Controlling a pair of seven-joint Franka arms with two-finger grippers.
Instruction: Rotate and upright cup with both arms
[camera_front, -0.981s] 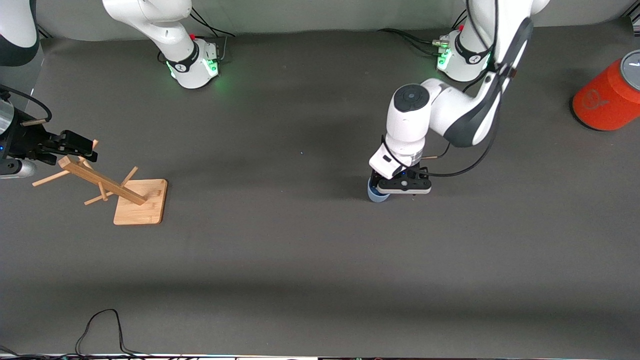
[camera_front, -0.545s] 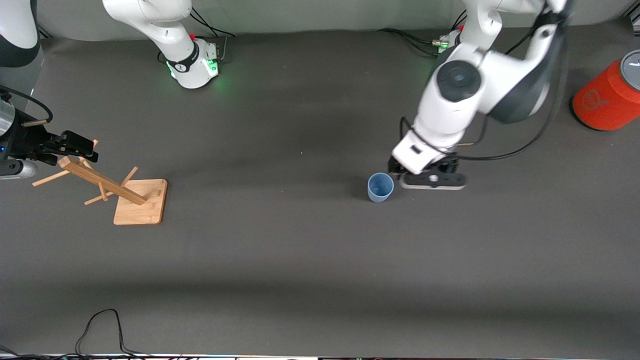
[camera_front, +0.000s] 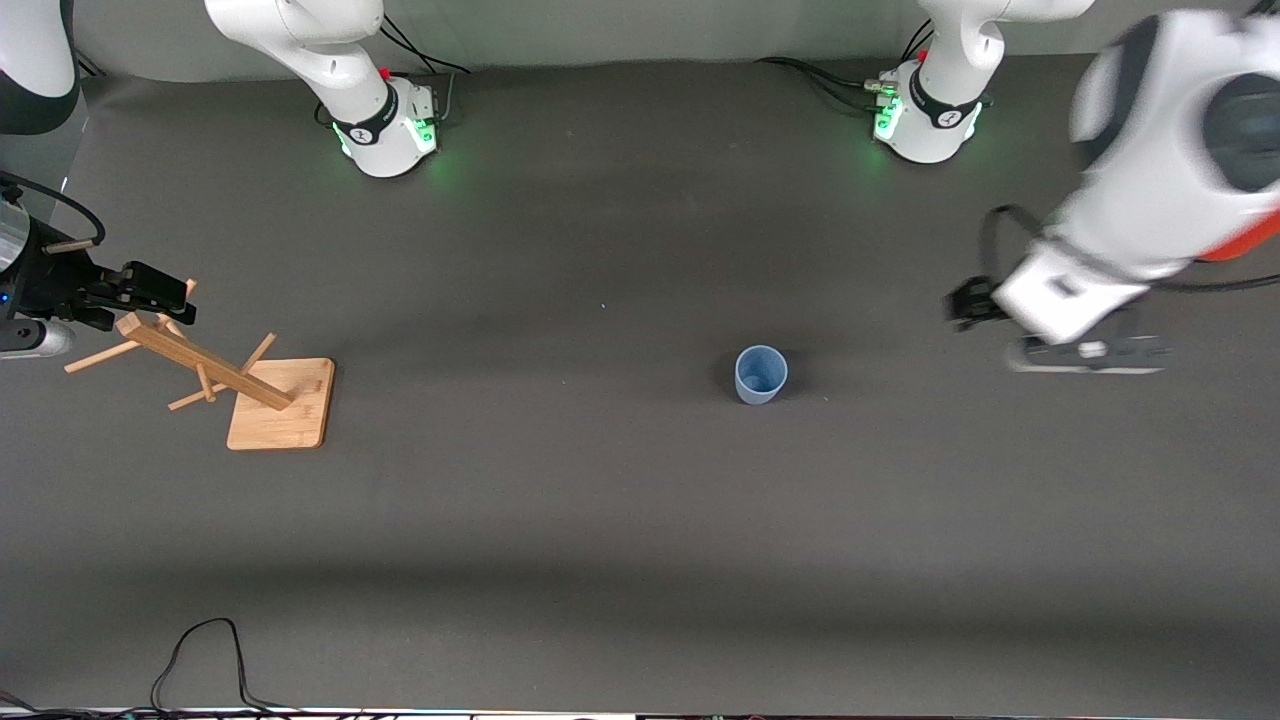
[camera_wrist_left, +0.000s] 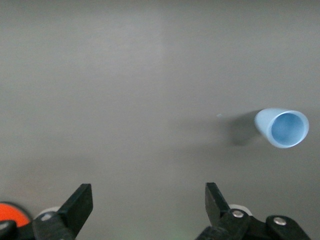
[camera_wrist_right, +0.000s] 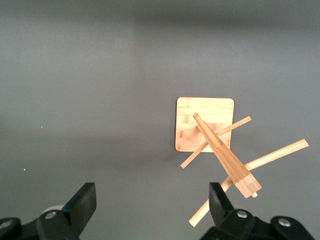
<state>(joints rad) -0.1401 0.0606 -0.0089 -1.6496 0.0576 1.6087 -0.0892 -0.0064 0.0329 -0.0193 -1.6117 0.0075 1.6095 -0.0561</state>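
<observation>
One cup (camera_front: 761, 374), upright on the table (camera_front: 600, 520), mouth up, nothing touching it. Two arms: left gripper (camera_front: 1085, 352) is up over the table toward the left arm's end from the cup, well apart from it, jaws spread, holding nothing. Right gripper (camera_front: 140, 288) hangs over one wooden rack (camera_front: 240, 385), well apart from the cup toward the right arm's end, jaws spread, holding nothing. One orange-red cylinder (camera_front: 1245, 238), mostly hidden by the left arm.
</observation>
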